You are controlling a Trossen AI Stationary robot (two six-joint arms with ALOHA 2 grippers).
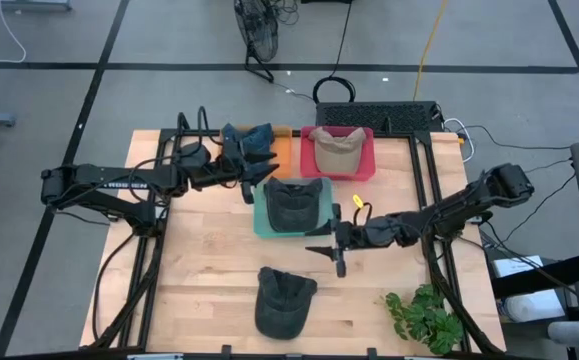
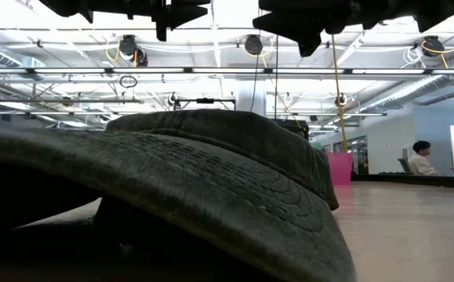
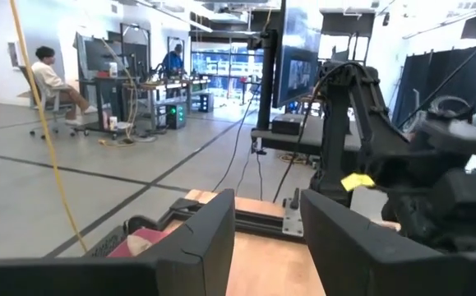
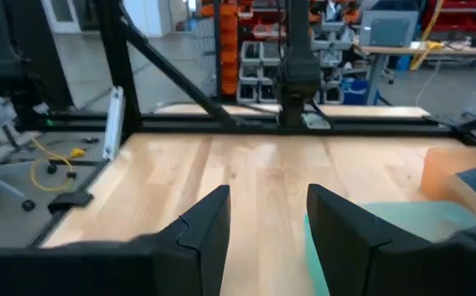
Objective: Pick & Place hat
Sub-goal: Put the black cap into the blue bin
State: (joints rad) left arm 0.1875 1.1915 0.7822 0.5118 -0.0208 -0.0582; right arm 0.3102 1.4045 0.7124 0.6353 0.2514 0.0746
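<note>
A dark olive hat lies crown up on the bare wood near the table's near edge; in the low view this hat fills the foreground. Three more hats sit in trays: a dark one in the teal tray, a tan one in the red tray, a blue one in the orange tray. My left gripper is open, hovering between the orange and teal trays. My right gripper is open, just right of the teal tray's near corner, pointing toward the table's left.
A green plant sits at the table's near right corner. Black frame rails run along both table sides. Bare wood shows left of the loose hat and between my right gripper's fingers. The other arm stands ahead of my left gripper.
</note>
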